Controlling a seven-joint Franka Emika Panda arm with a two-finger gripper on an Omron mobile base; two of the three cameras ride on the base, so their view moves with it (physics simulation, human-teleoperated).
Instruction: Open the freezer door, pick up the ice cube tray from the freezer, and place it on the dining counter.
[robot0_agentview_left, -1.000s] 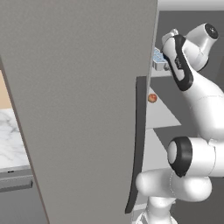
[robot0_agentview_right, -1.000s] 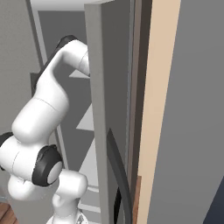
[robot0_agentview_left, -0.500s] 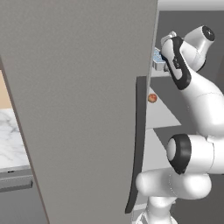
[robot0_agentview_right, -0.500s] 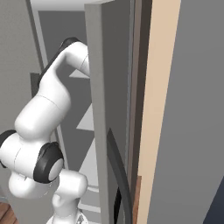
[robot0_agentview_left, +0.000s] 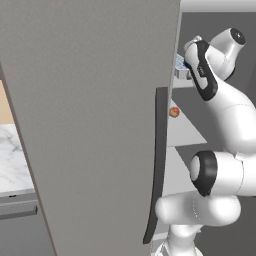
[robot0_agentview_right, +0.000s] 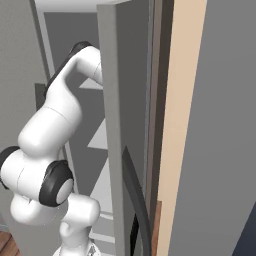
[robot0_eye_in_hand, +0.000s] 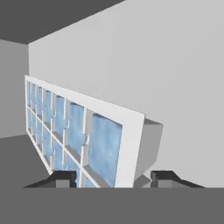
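The freezer door (robot0_agentview_left: 90, 125) stands swung open, its dark handle (robot0_agentview_left: 158, 165) running down its edge. Inside the freezer (robot0_agentview_left: 190, 130), the ice cube tray (robot0_eye_in_hand: 78, 131), pale blue-white with square compartments, lies on an upper shelf and shows close up in the hand view. It peeks out beside the arm's wrist in the left base view (robot0_agentview_left: 180, 64). My gripper (robot0_eye_in_hand: 113, 178) reaches into the freezer. Its fingers (robot0_eye_in_hand: 63, 177) stand either side of the tray's near end, open with a gap left on one side. The dining counter is out of view.
A small round red-orange item (robot0_agentview_left: 174, 112) sits on a lower freezer shelf. The marble worktop (robot0_agentview_left: 12, 167) on grey cabinets lies left of the door. A narrower grey door edge (robot0_agentview_right: 112, 130) and a tan wall panel (robot0_agentview_right: 180, 125) close in on the right.
The fingers have drawn in toward the tray's end. The arm's wrist has shifted slightly toward the shelf; door and base are still.
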